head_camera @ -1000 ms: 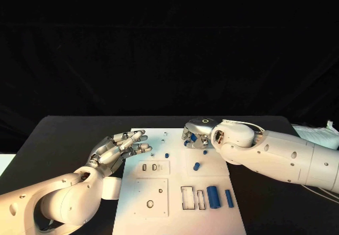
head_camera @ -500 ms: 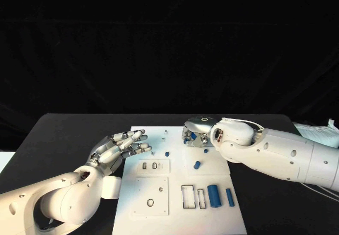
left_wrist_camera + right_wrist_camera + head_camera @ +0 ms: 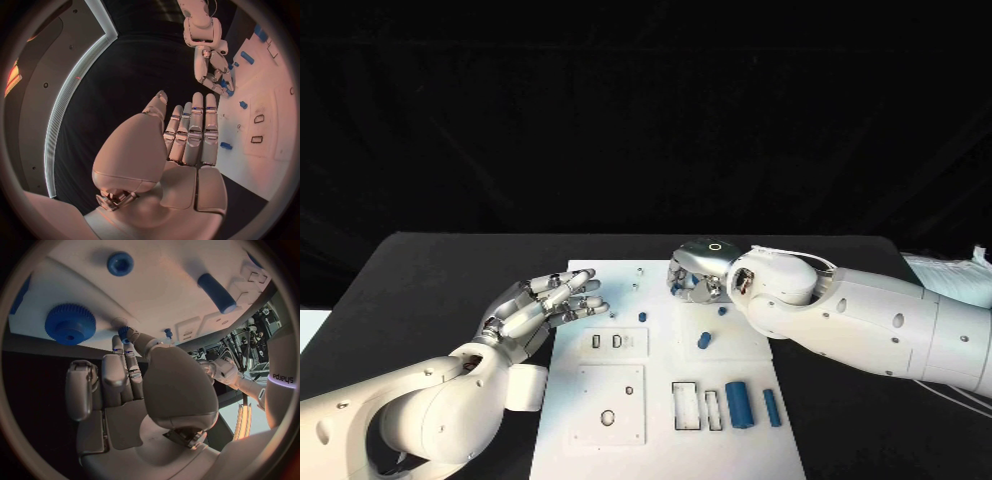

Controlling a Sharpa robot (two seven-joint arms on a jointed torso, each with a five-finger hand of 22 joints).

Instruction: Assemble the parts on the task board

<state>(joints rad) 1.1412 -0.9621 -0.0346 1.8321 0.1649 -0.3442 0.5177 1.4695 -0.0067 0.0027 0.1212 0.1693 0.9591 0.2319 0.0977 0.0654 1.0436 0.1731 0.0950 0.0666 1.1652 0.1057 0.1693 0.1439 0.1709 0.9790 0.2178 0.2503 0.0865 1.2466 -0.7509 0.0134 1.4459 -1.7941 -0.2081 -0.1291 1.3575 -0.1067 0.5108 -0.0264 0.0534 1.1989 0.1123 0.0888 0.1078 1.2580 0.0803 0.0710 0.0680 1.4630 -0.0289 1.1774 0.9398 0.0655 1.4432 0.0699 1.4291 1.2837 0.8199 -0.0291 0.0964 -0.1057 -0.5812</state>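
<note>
You could not tell what the right hand (image 3: 700,272) pinched: its fingertips (image 3: 124,335) hid a small blue part. The task board's (image 3: 625,400) near edge was cut off at frame bottom.

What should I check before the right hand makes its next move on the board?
1. Right hand over the task board's far end: ok.
2. Right fingers pinching a small blue part: ok, contact visible, firmness cannot tell.
3. Blue gear seated on the board beside that hand: cannot tell.
4. Left hand open, holding nothing, at the board's left edge: ok.
5. Blue pieces at the near right end lying clear of both hands: ok.
</note>
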